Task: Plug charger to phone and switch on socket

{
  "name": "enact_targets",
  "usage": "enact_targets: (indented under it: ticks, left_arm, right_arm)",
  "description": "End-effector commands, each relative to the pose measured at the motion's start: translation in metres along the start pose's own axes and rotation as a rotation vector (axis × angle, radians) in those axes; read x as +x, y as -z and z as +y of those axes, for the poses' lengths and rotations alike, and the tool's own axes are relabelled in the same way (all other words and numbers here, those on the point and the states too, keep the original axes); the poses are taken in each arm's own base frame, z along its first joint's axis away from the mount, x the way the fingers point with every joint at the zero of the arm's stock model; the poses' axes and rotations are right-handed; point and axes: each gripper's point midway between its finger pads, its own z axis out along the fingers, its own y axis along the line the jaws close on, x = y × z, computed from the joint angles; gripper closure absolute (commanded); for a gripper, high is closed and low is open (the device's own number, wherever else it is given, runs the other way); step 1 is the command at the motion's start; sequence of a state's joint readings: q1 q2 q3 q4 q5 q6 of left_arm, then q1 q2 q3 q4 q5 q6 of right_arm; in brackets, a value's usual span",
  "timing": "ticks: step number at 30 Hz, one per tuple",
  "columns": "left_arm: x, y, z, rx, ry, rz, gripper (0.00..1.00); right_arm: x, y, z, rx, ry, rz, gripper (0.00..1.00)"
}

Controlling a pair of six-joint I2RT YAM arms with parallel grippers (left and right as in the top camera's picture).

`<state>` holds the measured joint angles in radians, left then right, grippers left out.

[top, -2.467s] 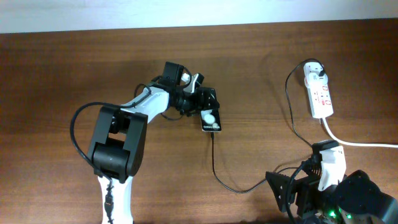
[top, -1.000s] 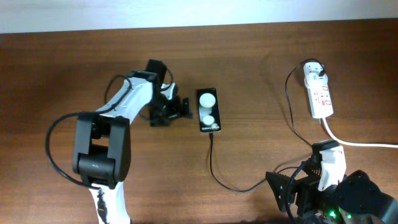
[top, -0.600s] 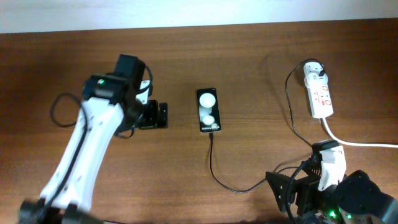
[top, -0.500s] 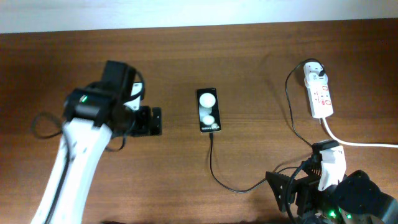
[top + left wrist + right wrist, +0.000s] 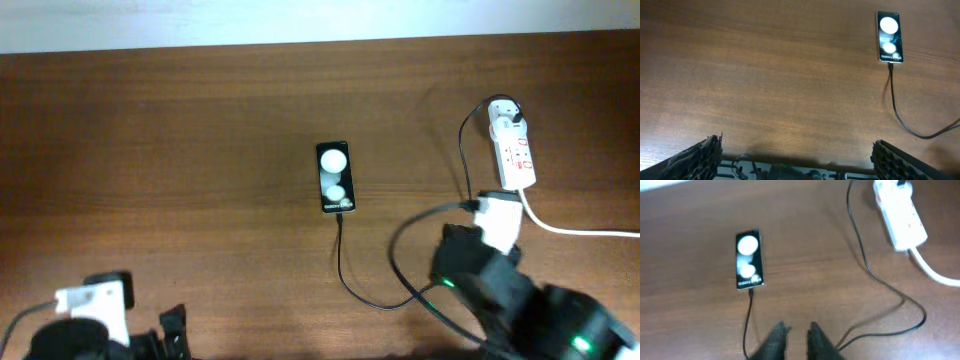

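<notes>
The phone (image 5: 335, 177) lies flat at mid-table, two white spots on its face. The charger's thin black cable (image 5: 342, 260) enters its near end, loops right and climbs to a white adapter (image 5: 507, 113) seated in the socket (image 5: 516, 156). My left gripper (image 5: 796, 144) is wide open and empty at the front left, far from the phone (image 5: 889, 36). My right gripper (image 5: 796, 329) hovers over bare wood, its tips nearly together with nothing between them. It is between the phone (image 5: 748, 259) and the socket (image 5: 900, 217), short of both.
A thick white cord (image 5: 575, 229) runs from the socket's near end off the right edge. The right arm (image 5: 495, 285) stands over the cable loop at the front right. The left arm's gripper is at the front left corner.
The left arm has pulled away from beside the phone, back to the front left corner. The right arm has come down a little and swung toward the socket, and its jaws have closed.
</notes>
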<state>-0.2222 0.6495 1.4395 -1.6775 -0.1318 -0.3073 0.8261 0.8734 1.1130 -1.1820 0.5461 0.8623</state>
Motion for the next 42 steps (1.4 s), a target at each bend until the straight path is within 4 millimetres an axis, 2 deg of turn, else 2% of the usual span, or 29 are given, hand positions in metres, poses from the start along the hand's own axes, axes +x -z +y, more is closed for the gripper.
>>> enact_targets:
  ticks: [1,3,4,6,8,12,14,17,22,26,28,35,37,42]
  left_arm:
    - [0.009,0.013,0.003,0.032,0.025,-0.071,0.01]
    - [0.014,0.02,0.006,0.042,0.036,-0.112,0.01]
    - [0.017,0.024,0.008,0.042,0.05,-0.139,0.01]
    - [0.023,0.032,0.011,0.036,0.088,-0.188,0.01]
    - [0.029,0.039,0.014,0.03,0.118,-0.237,0.01]
    - [0.045,0.055,0.019,0.039,0.144,-0.35,0.01]
    - [0.051,0.06,0.021,0.049,0.147,-0.389,0.01]
    - [0.061,0.068,0.023,0.067,0.151,-0.453,0.01]
    - [0.069,0.073,0.025,0.079,0.154,-0.5,0.01]
    - [0.07,0.073,0.025,0.079,0.154,-0.501,0.01]
    - [0.07,0.074,0.025,0.081,0.154,-0.507,0.01]
    - [0.091,0.088,0.029,0.116,0.161,-0.625,0.01]
    - [0.092,0.088,0.029,0.115,0.161,-0.624,0.01]
    - [0.092,0.088,0.029,0.115,0.161,-0.625,0.01]
  right_arm:
    - [0.012,-0.032,0.014,0.097,-0.05,0.067,0.88]
    - [0.022,-0.049,0.02,0.125,-0.042,0.125,0.96]
    - [0.031,-0.062,0.021,0.136,-0.075,0.209,0.96]
    - [0.035,-0.076,0.011,0.166,-0.132,0.285,0.96]
    - [0.028,-0.089,-0.012,0.215,-0.169,0.323,0.96]
    - [0.005,-0.1,-0.07,0.285,-0.256,0.346,0.96]
    - [-0.004,-0.101,-0.085,0.271,-0.309,0.355,0.96]
    - [-0.03,-0.103,-0.122,0.298,-0.422,0.339,0.96]
    - [-0.06,-0.127,-0.154,0.333,-0.536,0.432,0.96]
    - [-0.088,-0.171,-0.177,0.384,-0.579,0.527,0.96]
    - [-0.098,-0.203,-0.192,0.402,-0.6,0.55,0.96]
    - [-0.083,-0.284,-0.232,0.427,-0.642,0.568,0.96]
    - [-0.086,-0.298,-0.235,0.412,-0.645,0.537,0.96]
    - [-0.098,-0.317,-0.239,0.387,-0.643,0.466,0.96]
